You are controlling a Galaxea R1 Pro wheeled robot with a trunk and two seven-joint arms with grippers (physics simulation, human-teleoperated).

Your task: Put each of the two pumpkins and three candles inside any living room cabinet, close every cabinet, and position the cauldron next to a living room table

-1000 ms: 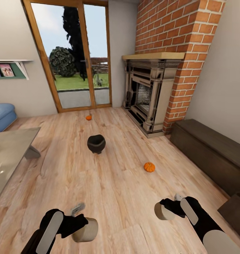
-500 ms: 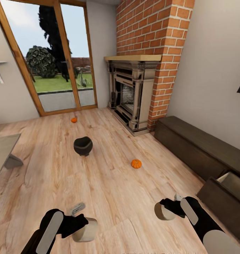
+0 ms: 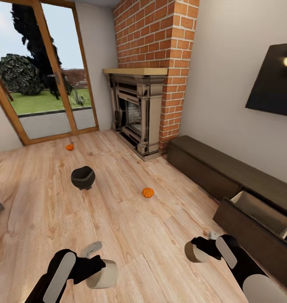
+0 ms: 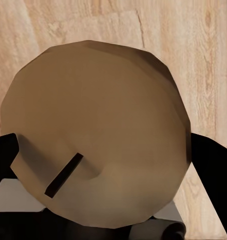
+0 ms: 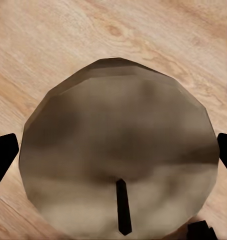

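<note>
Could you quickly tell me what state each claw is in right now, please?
Left claw: closed on a candle.
Right claw: closed on another candle.

Ahead of you on the floor (image 3: 130, 227) the cauldron (image 3: 83, 177) sits left of centre. One pumpkin (image 3: 148, 192) lies to its right and a little nearer you; the other pumpkin (image 3: 69, 147) lies beyond the cauldron, close to the glass door (image 3: 42, 84) at the far left. The fireplace (image 3: 137, 111) stands against the far wall, right of the door. The cabinet (image 3: 227, 185) runs along the right wall from beside the fireplace toward you, its nearest drawer (image 3: 261, 223) pulled out, below the screen (image 3: 274, 82) on that wall. Low in front of you, your left end effector (image 3: 97, 269) holds a candle (image 3: 103, 274) and your right end effector (image 3: 201, 248) holds another candle (image 3: 194, 252), the right one near the open drawer.
</note>
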